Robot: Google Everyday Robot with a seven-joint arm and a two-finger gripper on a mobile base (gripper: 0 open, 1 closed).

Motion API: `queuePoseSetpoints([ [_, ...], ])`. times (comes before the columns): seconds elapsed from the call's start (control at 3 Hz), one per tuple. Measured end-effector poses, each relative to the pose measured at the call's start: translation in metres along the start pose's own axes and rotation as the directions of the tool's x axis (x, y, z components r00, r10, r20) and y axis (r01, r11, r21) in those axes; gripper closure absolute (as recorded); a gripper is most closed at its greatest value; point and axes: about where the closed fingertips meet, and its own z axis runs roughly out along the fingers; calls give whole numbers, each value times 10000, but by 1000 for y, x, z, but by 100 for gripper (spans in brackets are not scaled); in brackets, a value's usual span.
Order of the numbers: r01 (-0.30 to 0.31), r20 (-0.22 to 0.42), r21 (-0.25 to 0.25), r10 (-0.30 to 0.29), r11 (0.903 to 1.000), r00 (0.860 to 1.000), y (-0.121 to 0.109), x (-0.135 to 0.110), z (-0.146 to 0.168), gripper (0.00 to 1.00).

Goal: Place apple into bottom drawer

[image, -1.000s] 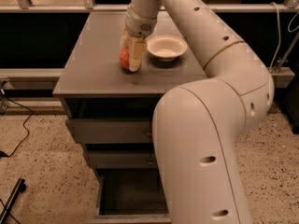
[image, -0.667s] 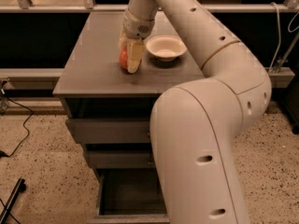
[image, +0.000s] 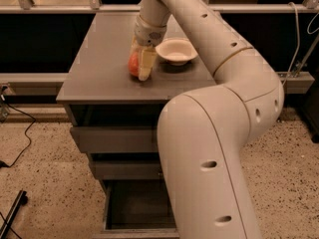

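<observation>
The red-orange apple (image: pixel 133 63) sits on the grey cabinet top (image: pixel 99 68), just left of the cream bowl. My gripper (image: pixel 141 66) comes down on it from above. Its cream fingers (image: pixel 146 63) are open around the apple and hide its right half, not yet closed on it. The bottom drawer (image: pixel 137 205) is pulled open below, showing a dark inside. My big white arm covers the drawer's right part.
A cream bowl (image: pixel 175 50) stands right of the apple on the cabinet top. Two upper drawers (image: pixel 114 139) are shut. Black cables (image: pixel 20 133) and a dark rod (image: pixel 12 215) lie on the speckled floor at left. A railing runs behind the cabinet.
The gripper has sunk slightly lower around the apple. The apple, the bowl and the drawers stay where they were.
</observation>
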Motion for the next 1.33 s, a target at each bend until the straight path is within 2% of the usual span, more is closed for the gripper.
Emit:
queuePoseSetpoints([
  [0.33,-133,302,62,131,9999,9995,0,-3,-5,45],
  [1.0,-170,1176,304,133,9994,9930,11,-10,-34,92],
  [1.33,-594,2140,869,396,9944,9760,37,-3,-73,100],
])
